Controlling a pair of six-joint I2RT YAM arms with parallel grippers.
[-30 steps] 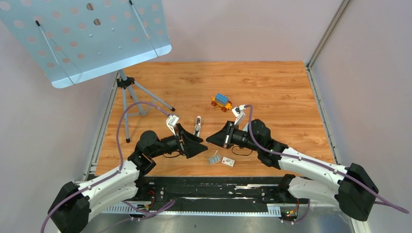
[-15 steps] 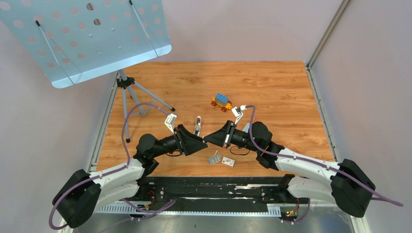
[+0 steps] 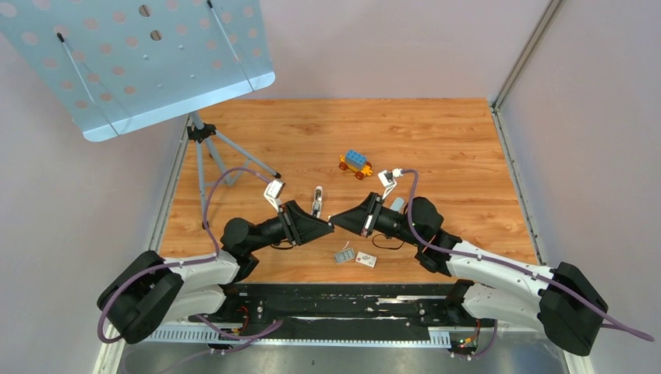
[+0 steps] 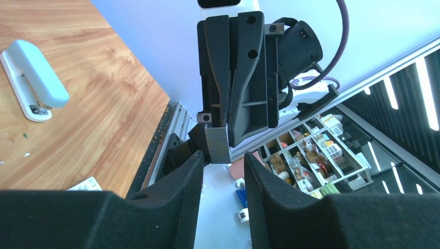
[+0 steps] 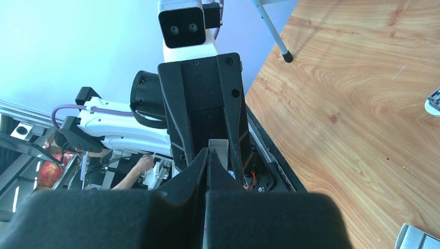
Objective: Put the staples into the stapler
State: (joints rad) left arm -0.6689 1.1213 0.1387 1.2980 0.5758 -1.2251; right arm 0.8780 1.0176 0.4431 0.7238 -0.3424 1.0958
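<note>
A short grey ribbed strip of staples (image 4: 217, 146) sticks out past the tips of my right gripper (image 5: 207, 151), which is shut on it. The same strip (image 5: 218, 148) shows just beyond the pressed-together pads in the right wrist view. My left gripper (image 4: 223, 155) faces it tip to tip above the table (image 3: 327, 140). Its jaws stand apart on either side of the strip's free end, with a gap on the right side. From above, the left gripper (image 3: 326, 225) and right gripper (image 3: 337, 219) meet. A white and pale blue stapler (image 4: 33, 80) lies closed on the wood.
More grey staple strips (image 3: 343, 255) and a small white printed box (image 3: 365, 259) lie near the front edge. A small white and metal object (image 3: 316, 202) stands just behind the grippers. A toy brick cart (image 3: 355, 164) sits farther back, and a music stand's tripod (image 3: 210, 148) is at the left.
My left gripper has stayed at the right gripper's tip, and its jaws have narrowed around the strip. The right gripper stays shut.
</note>
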